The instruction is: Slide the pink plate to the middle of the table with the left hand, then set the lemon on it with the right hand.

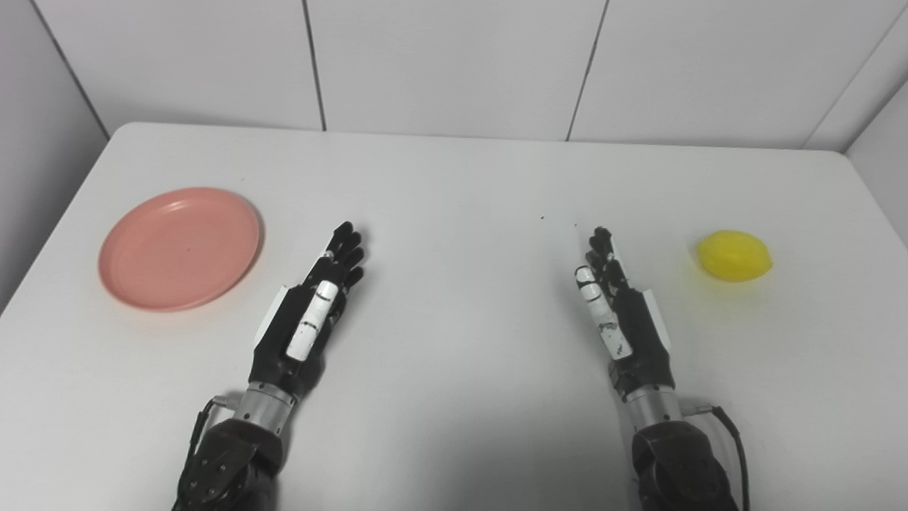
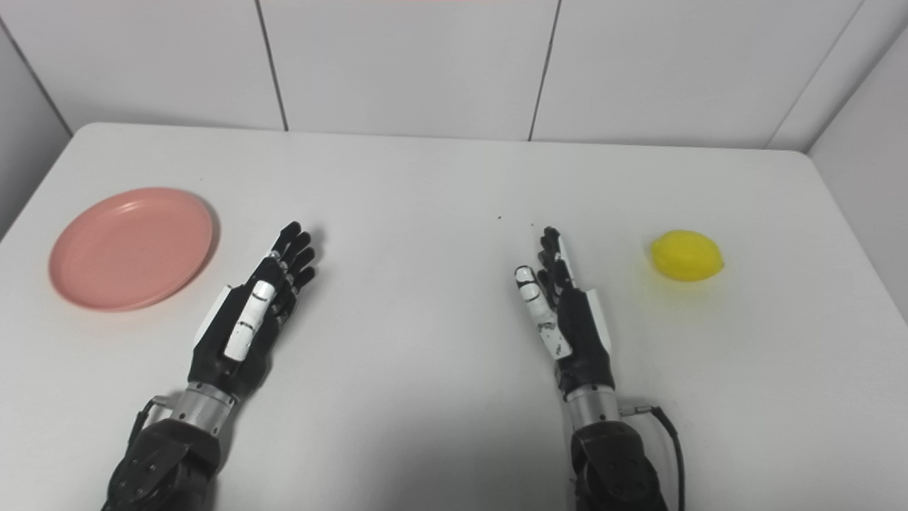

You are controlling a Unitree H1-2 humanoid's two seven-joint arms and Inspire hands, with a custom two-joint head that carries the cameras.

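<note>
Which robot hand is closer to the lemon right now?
The right robot hand. The lemon lies just beyond it on the table's right side, while the left robot hand rests open near the pink plate, across the table.

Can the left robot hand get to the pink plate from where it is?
Probably yes. The left robot hand is open and empty, and the pink plate lies just beside it on the table, with nothing between them. The plate is empty too.

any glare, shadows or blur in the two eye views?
Left eye view: even light, soft shadow below the left hand, faint yellow tint on the table beside the lemon. Right eye view: same, plate sharp, no glare or blur.
</note>
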